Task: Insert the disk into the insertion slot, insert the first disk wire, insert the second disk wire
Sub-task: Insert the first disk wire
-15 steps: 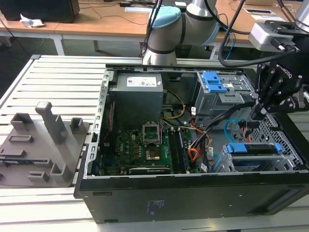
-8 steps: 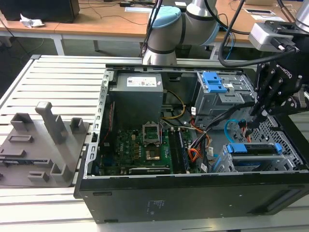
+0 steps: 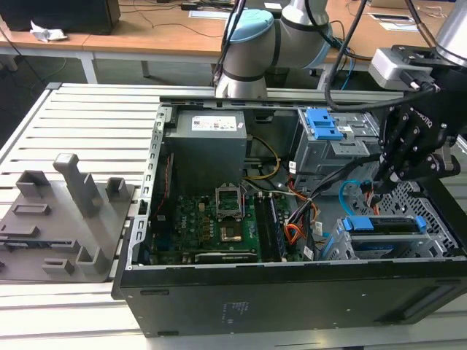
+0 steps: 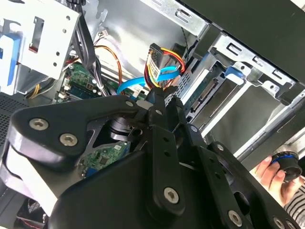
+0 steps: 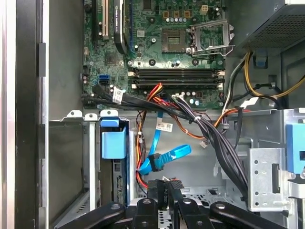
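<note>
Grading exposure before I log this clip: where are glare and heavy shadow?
Exterior view: the slatted table is bright, the case front nearly black. Second wrist view: the metal bay is washed out. First wrist view: even light on the motherboard.

On the slatted table [image 3: 95, 124], a parts fixture [image 3: 73, 226] lies at the exterior view's left of the computer case [image 3: 292, 292]. Inside, the power supply [image 3: 208, 142] sits at the far edge, the motherboard [image 3: 211, 219] before it. The disk [image 3: 383, 224] sits in the insertion slot [image 3: 427, 208] at the near corner on the exterior view's right.
</note>
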You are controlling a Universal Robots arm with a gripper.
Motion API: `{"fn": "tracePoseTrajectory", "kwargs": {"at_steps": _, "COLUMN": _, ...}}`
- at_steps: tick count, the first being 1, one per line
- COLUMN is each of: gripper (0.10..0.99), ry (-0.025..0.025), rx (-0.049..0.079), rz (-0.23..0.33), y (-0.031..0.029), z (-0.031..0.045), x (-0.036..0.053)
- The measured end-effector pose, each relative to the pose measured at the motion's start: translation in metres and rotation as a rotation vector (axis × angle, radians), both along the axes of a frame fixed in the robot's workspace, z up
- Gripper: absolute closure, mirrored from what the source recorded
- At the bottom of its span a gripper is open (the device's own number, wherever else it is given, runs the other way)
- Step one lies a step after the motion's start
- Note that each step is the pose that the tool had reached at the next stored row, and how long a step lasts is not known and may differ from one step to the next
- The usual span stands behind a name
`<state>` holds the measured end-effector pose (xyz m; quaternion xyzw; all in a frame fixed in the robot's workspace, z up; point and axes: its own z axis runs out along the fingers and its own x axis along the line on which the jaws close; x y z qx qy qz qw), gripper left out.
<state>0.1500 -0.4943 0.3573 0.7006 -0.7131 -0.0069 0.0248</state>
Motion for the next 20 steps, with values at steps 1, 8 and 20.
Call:
{"fn": "tracePoseTrajectory", "kwargs": {"at_steps": 1, "gripper": 0.847, "ry": 0.0, "rx": -0.012, "rz": 0.0, "y": 0.0, "z": -0.0023, "x": 0.0}}
{"fn": "tracePoseTrajectory", "kwargs": {"at_steps": 8, "gripper": 0.847, "ry": 0.0, "rx": -0.022, "rz": 0.0, "y": 0.0, "z": -0.0064, "x": 0.0003}}
{"fn": "tracePoseTrajectory", "kwargs": {"at_steps": 20, "gripper": 0.922, "ry": 0.0007, "rx": -0.024, "rz": 0.0, "y": 0.0, "z": -0.0065, "x": 0.0058}}
